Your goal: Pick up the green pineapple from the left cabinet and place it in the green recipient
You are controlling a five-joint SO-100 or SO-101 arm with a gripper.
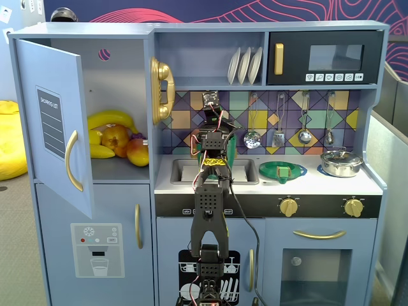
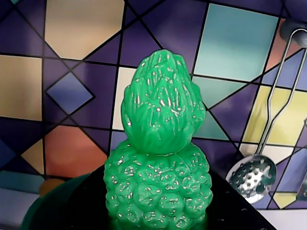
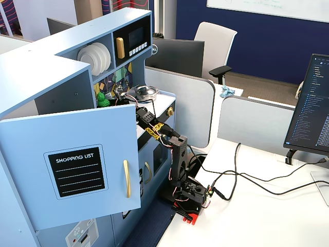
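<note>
The green pineapple (image 2: pixel 160 158) stands upright, crown up, and fills the middle of the wrist view in front of the tiled backsplash. My gripper (image 2: pixel 159 218) is shut on its bumpy body, with black jaws showing on both sides. The dark rim of the green recipient (image 2: pixel 55 208) shows low and to the left of the pineapple. In a fixed view the pineapple (image 3: pixel 103 99) hangs over the counter at my gripper (image 3: pixel 114 94). From the front my gripper (image 1: pixel 213 135) hides it above the sink. The left cabinet (image 1: pixel 54 121) stands open.
A banana and orange-red fruits (image 1: pixel 118 139) lie in the open cabinet. A flat green dish (image 1: pixel 282 169) and a steel pot (image 1: pixel 341 162) stand on the counter to the right. Utensils hang on the backsplash, among them a slotted spoon (image 2: pixel 252 175). The microwave (image 1: pixel 325 58) is above.
</note>
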